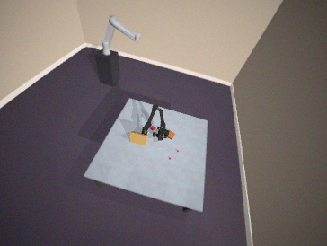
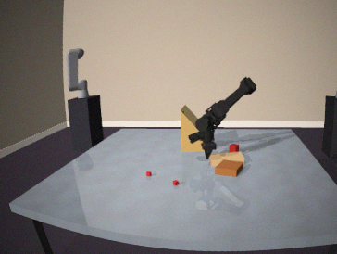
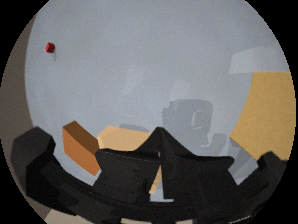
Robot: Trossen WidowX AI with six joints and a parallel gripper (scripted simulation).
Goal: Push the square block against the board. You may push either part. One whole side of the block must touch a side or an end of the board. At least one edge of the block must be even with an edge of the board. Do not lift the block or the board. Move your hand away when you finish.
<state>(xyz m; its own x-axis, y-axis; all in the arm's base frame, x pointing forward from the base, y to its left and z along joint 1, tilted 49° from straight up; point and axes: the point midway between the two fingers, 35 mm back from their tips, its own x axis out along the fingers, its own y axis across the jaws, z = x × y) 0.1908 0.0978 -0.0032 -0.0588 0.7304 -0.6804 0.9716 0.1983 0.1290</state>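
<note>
The square block (image 1: 171, 135) (image 2: 229, 169) (image 3: 81, 152) is orange-brown and lies flat on the table. The board (image 2: 221, 160) (image 3: 122, 139) is a flat light-wood piece just behind it in the exterior view. In the wrist view a corner of the block meets or nearly meets the board's left end; whether a whole side touches is not clear. My gripper (image 2: 207, 157) (image 3: 158, 129) is shut and empty, its tips pointing down beside the board's left end in the exterior view. The fingers hide part of the board in the wrist view; contact cannot be told.
A large yellow wedge-shaped block (image 1: 138, 138) (image 2: 189, 134) (image 3: 267, 112) stands behind the gripper in the exterior view. A larger red cube (image 1: 153, 128) (image 2: 234, 148) lies behind the board. Two small red cubes (image 1: 170, 158) (image 2: 175, 183) (image 2: 148, 173) lie towards the front left in the exterior view.
</note>
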